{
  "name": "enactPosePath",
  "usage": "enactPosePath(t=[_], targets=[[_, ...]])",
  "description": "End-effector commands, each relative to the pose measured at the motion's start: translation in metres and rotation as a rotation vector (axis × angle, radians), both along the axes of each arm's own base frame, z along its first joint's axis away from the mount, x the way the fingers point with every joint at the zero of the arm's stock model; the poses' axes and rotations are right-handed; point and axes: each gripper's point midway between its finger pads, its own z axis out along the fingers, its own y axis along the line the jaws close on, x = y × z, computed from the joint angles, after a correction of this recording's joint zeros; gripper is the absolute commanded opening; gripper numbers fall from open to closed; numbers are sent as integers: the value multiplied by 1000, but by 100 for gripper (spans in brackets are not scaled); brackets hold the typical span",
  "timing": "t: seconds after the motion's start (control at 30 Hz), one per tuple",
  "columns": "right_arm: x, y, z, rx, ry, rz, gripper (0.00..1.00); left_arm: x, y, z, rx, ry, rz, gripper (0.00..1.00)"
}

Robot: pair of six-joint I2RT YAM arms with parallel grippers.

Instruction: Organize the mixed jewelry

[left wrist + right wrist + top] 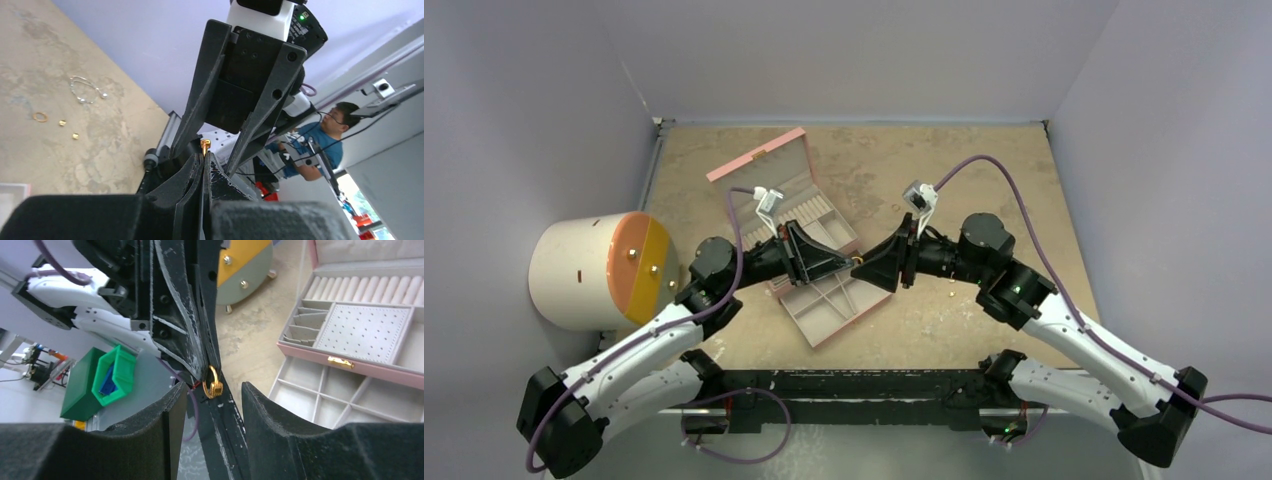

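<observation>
The ring [214, 385] at the centre of the right wrist view is gold. The box [759, 165] is pink outside, pale grey-beige inside, with one panel dotted in rows. The table [984, 160] is tan with paler mottling. At the left, the drum [574, 270] is cream, its face orange and yellow. The cables [737, 235] are purple, the bins [107, 382] green.

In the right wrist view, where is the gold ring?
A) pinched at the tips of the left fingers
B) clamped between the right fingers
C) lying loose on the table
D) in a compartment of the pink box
A: the gold ring sits at the very tip of the closed left fingers, while the right fingers stand apart on either side without gripping it.
</observation>
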Motion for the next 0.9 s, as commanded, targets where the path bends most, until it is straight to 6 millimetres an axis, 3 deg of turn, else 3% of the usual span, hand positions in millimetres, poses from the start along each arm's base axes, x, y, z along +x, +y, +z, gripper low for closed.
enactPosePath(t=[0.0,0.3,0.87], targets=[[-13,5,36,125,-69,90,48,-25,1,27,-115,-59,-123,0],[-16,4,39,138,-59,92,47,-32,5,30,-112,-82,-133,0],[-27,-1,47,182,-48,119,35,-36,8,32,-103,-103,-132,0]])
